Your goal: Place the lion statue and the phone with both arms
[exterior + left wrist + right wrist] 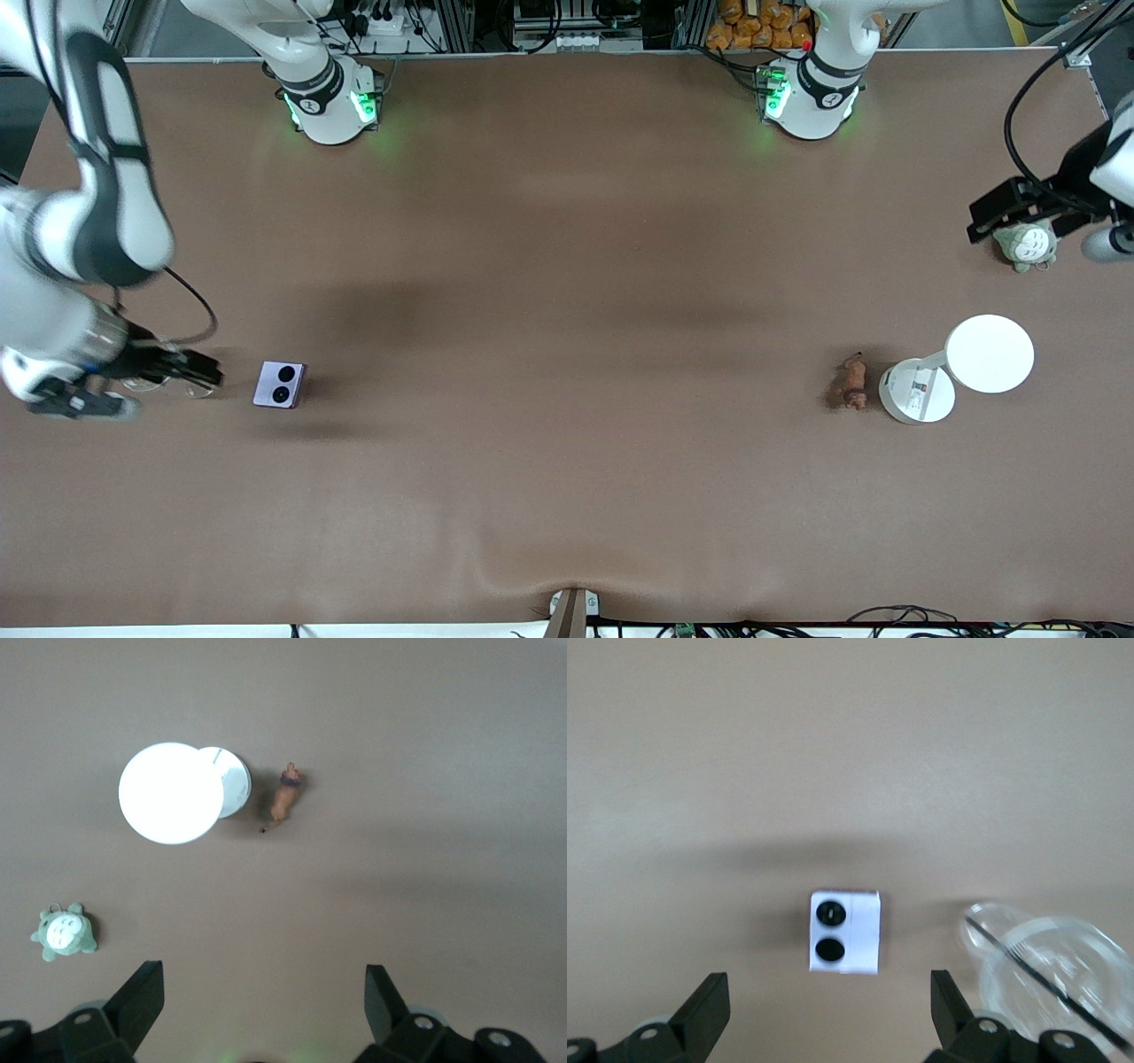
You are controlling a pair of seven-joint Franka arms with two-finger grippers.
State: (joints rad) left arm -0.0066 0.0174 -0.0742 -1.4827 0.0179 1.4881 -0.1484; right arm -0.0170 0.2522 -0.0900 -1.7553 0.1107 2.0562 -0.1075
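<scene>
The phone [280,384] is a pale lavender square with two black camera circles facing up, lying flat toward the right arm's end of the table. My right gripper [199,370] hovers open and empty beside it, over a clear container. In the right wrist view the phone [844,931] lies just ahead of the open gripper [830,1001]. The lion statue [852,382] is a tiny reddish-brown figurine lying beside a white lamp base. My left gripper [997,217] is open and empty, high over the table by a grey-green plush. The left wrist view shows the lion statue [284,797] well ahead of the gripper [263,992].
A white lamp with a round disc [990,354] and round base [917,391] stands next to the lion statue. A grey-green plush [1026,245] sits near the left arm's table end. A clear plastic container [1045,961] lies under the right hand.
</scene>
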